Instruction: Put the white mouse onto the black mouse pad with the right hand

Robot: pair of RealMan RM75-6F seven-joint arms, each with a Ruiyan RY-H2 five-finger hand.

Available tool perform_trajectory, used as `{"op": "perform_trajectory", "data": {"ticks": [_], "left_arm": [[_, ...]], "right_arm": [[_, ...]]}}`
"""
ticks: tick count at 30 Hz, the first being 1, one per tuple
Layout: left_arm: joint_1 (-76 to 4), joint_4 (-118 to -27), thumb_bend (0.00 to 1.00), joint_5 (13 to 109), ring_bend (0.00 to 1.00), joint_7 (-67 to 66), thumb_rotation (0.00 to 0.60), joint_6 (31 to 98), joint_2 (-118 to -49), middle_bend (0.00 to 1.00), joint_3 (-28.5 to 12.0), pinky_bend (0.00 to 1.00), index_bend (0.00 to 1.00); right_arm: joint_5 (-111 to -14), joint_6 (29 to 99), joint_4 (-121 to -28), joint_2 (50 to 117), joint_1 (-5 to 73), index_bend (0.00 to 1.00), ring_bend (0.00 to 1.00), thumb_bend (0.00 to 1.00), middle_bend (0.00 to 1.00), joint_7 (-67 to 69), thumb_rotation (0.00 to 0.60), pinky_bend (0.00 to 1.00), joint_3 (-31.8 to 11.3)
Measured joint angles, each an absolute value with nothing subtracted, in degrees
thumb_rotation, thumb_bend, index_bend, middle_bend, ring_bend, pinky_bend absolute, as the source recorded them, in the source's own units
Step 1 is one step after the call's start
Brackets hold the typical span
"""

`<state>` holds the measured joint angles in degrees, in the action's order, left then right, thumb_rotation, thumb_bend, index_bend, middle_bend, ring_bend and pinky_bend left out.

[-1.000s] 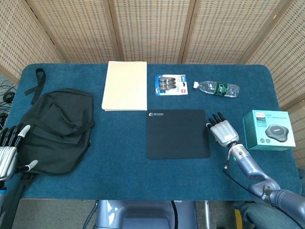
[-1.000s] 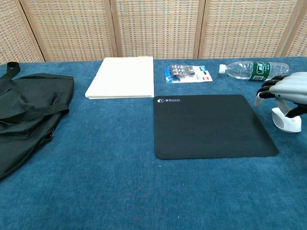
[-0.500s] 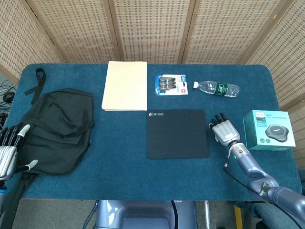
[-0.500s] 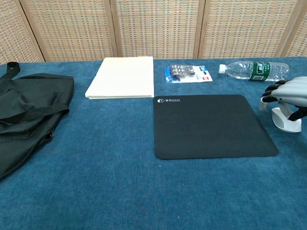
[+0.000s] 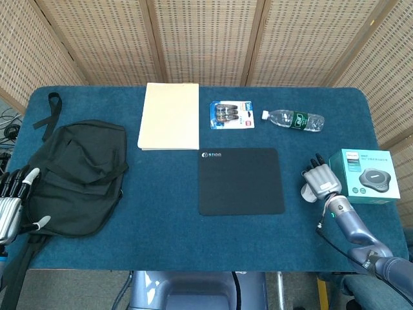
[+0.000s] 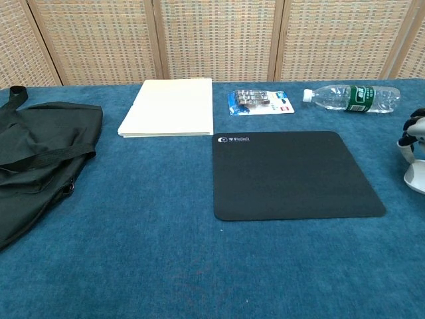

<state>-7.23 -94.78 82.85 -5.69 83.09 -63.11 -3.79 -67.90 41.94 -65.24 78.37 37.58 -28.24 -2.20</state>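
Note:
The black mouse pad (image 5: 241, 181) lies flat at the table's middle, with nothing on it. To its right, off the pad, my right hand (image 5: 321, 181) lies over the white mouse (image 5: 308, 193) and holds it; only a white sliver shows under the palm. In the chest view the mouse (image 6: 416, 178) sits at the right edge on the blue cloth, with the fingers (image 6: 412, 126) just above it. My left hand (image 5: 11, 203) hovers at the far left edge, fingers apart and holding nothing.
A black bag (image 5: 77, 174) covers the left of the table. A beige folder (image 5: 170, 115), a battery pack (image 5: 231, 114) and a water bottle (image 5: 295, 119) lie along the back. A green box (image 5: 364, 175) stands just right of my right hand.
My right hand has slid to the right, away from the pad's edge, and the white mouse has moved with it. The left hand has stayed put.

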Motion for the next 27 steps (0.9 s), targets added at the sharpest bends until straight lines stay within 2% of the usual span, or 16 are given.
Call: {"op": "perform_trajectory", "data": {"ticks": [4, 5, 7, 8, 9, 10, 11, 12, 14, 21, 27], "left_arm": [[-7.17, -94.89, 0.0, 82.77, 0.0, -5.74, 0.6, 83.26, -63.07, 0.0, -3.86, 0.0, 0.0], [-7.17, -94.9, 0.0, 82.75, 0.0, -5.77, 0.6, 83.27, -63.05, 0.0, -3.87, 0.0, 0.0], [-7.15, -94.89, 0.0, 82.68, 0.0, -5.79, 0.6, 83.31, -63.06, 0.0, -3.9, 0.0, 0.0], [-7.14, -94.9, 0.0, 82.64, 0.0, -5.78, 0.6, 83.32, -63.05, 0.0, -3.91, 0.0, 0.0], [-7.13, -94.89, 0.0, 82.58, 0.0, -5.75, 0.6, 83.33, -63.05, 0.0, -3.94, 0.0, 0.0], [-7.12, -94.88, 0.0, 82.49, 0.0, -5.72, 0.6, 83.34, -63.05, 0.0, -3.97, 0.0, 0.0], [-7.11, -94.86, 0.0, 82.46, 0.0, -5.7, 0.6, 83.35, -63.04, 0.0, -4.0, 0.0, 0.0], [-7.11, -94.85, 0.0, 82.44, 0.0, -5.7, 0.6, 83.35, -63.04, 0.0, -4.0, 0.0, 0.0], [-7.14, -94.8, 0.0, 82.44, 0.0, -5.82, 0.6, 83.29, -63.07, 0.0, -3.98, 0.0, 0.0], [-7.15, -94.8, 0.0, 82.65, 0.0, -6.22, 0.6, 83.41, -63.2, 0.0, -3.89, 0.0, 0.0], [-7.19, -94.83, 0.0, 82.69, 0.0, -6.33, 0.6, 83.37, -63.24, 0.0, -3.88, 0.0, 0.0]], "right_arm": [[-67.27, 42.25, -67.15, 76.81, 36.88, 0.43, 0.16, 1.0, 0.33, -29.13, 0.6, 0.05, -1.36], [-67.37, 42.48, -67.53, 76.52, 36.75, 0.42, 0.14, 1.0, 0.3, -29.08, 0.6, 0.05, -1.26], [-68.62, 43.69, -67.94, 76.2, 36.43, 0.33, 0.07, 0.98, 0.19, -28.14, 0.6, 0.06, -1.1], [-69.61, 44.45, -68.02, 76.07, 36.27, 0.25, 0.03, 0.86, 0.12, -27.33, 0.6, 0.05, -1.0], [-70.82, 45.28, -68.05, 75.93, 36.09, 0.17, 0.0, 0.67, 0.05, -26.25, 0.6, 0.05, -0.89], [-72.67, 46.49, -68.02, 75.72, 35.85, 0.13, 0.0, 0.5, 0.03, -24.42, 0.6, 0.05, -0.69], [-74.16, 47.39, -67.96, 75.53, 35.67, 0.08, 0.0, 0.27, 0.0, -22.82, 0.6, 0.05, -0.49], [-75.7, 48.27, -67.86, 75.33, 35.51, 0.04, 0.0, 0.11, 0.0, -21.1, 0.6, 0.04, -0.27], [-79.48, 50.17, -67.59, 74.69, 35.19, 0.01, 0.0, 0.01, 0.0, -16.82, 0.6, 0.04, 0.48], [-91.03, 54.6, -65.1, 72.6, 34.71, 0.01, 0.0, 0.0, 0.0, -2.73, 0.6, 0.04, 4.84], [-94.99, 55.88, -60.3, 73.53, 34.59, 0.05, 0.0, 0.0, 0.05, 0.31, 0.6, 0.05, 7.37]]}}
